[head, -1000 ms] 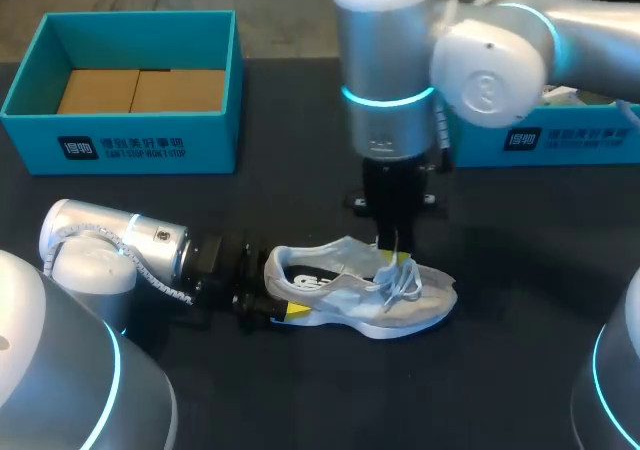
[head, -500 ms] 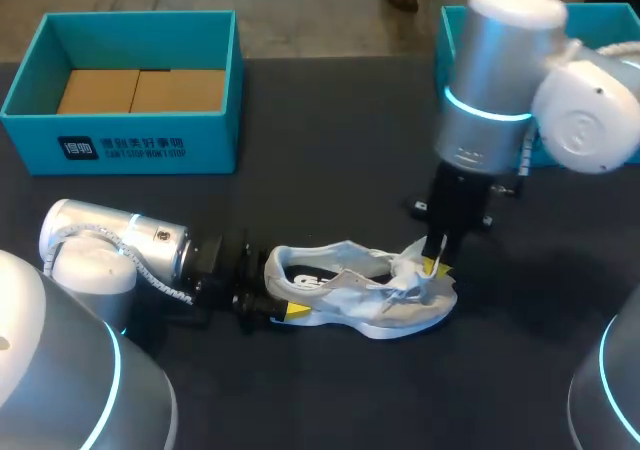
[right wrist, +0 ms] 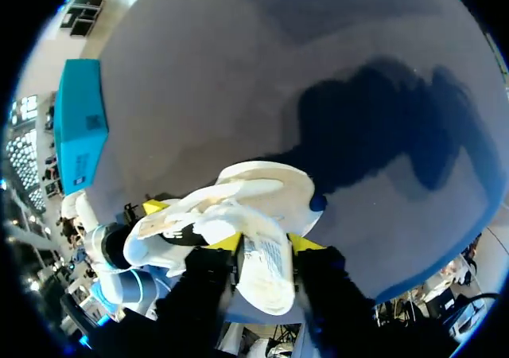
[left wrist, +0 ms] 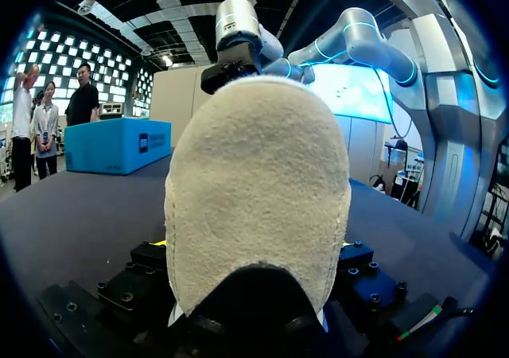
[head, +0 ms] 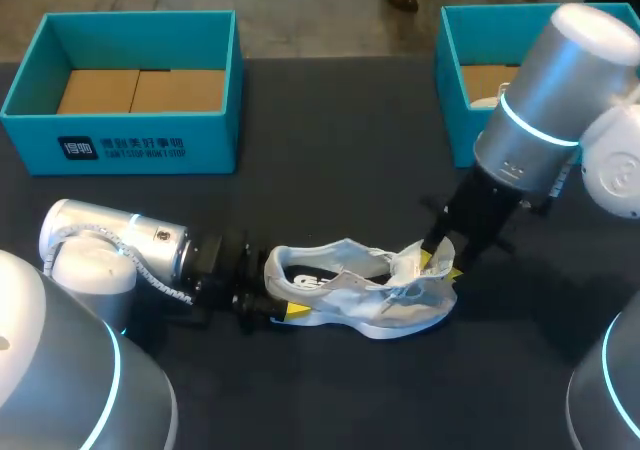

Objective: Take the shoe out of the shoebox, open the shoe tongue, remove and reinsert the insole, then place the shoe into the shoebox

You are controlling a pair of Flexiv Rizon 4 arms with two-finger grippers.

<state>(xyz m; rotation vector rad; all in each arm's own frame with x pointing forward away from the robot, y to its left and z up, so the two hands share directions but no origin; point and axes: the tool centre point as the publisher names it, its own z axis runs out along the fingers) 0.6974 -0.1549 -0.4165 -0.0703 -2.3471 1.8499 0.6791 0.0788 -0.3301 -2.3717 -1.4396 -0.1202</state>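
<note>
across dark tabletop, grey-white mesh sneaker lies lengthwise: left gripper clamps its heel, right gripper pinches tongue toeward.

We work over a dark table with a matte, even surface. Three things lie directly on it. The left shoebox, teal and open-topped, stands at the far left with a brown cardboard liner showing on its floor. The right shoebox, also teal and open, stands at the far right, well apart from the first. Near the front middle the pale grey shoe rests on its sole, heel toward our left, toe toward our right, apart from both boxes.
</note>
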